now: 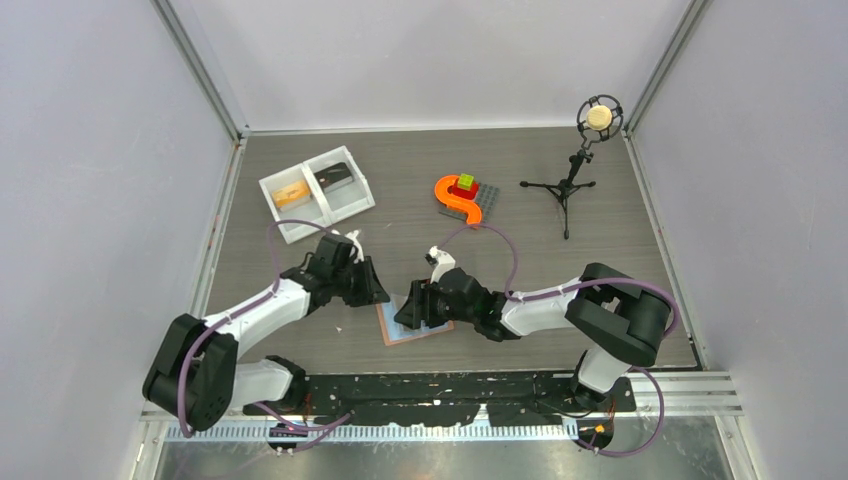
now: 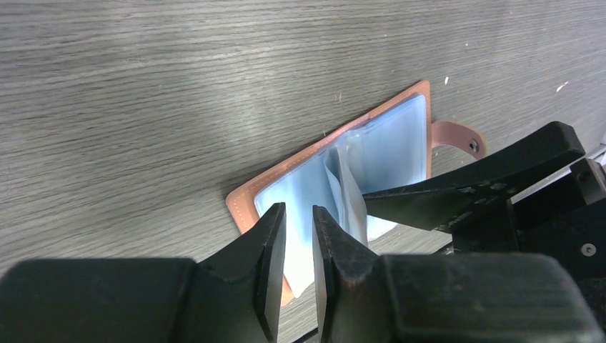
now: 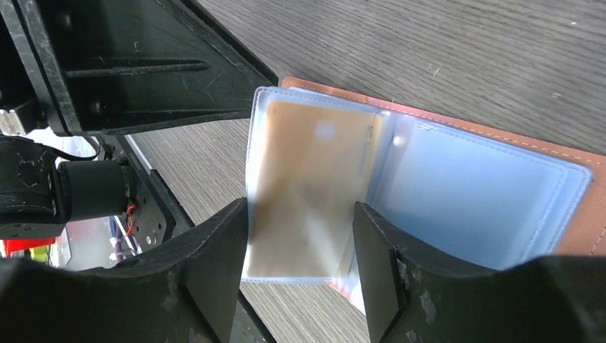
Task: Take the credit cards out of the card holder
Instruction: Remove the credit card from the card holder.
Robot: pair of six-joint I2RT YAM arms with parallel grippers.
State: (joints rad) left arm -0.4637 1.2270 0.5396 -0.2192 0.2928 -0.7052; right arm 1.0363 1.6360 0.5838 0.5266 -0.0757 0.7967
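The card holder (image 1: 432, 330) (image 2: 386, 143) (image 3: 486, 207) lies spread open on the table, salmon-brown outside and light blue inside. One clear pocket leaf stands up from its spine with a tan-gold credit card (image 3: 314, 179) inside it. My right gripper (image 1: 412, 312) (image 3: 300, 207) is open, and the leaf fills the space between its jaws. One of its fingers (image 2: 443, 193) touches the leaf near the spine. My left gripper (image 1: 378, 292) (image 2: 299, 221) hovers just above the holder's left page. Its jaws stand narrowly apart with nothing between them.
A white two-compartment tray (image 1: 300, 232) at the back left holds a tan card (image 1: 291, 194) and a dark card (image 1: 334, 176). An orange toy (image 1: 452, 192) on a grey plate and a microphone stand (image 1: 572, 182) stand farther back. The arms' base rail (image 1: 450, 392) lines the near edge.
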